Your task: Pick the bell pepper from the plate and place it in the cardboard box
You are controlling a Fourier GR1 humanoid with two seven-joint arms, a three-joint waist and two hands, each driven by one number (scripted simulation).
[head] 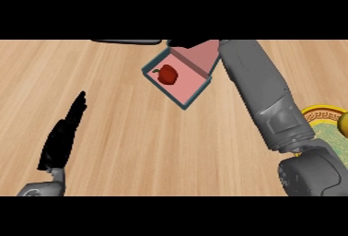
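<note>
head view looks steeply down on a pale wooden counter (136,138). the cardboard box (194,85), teal outside and pink inside, sits open near the top middle, turned at an angle to the counter's grain. the bell pepper (167,74), red with a small stem, lies inside the box, in its left part, close to the left wall. the plate (319,113), with a yellow patterned rim, shows at the right edge, partly behind the right forearm (262,92) and well apart from the box. that forearm runs from the lower right up past the box's right side. of the right hand (180,44) only a dark sliver shows at the top edge, just above the box; i cannot tell whether it is open or closed. the left hand (65,133) rests at the lower left, open, fingers straight and pointing up the view, holding nothing.
</note>
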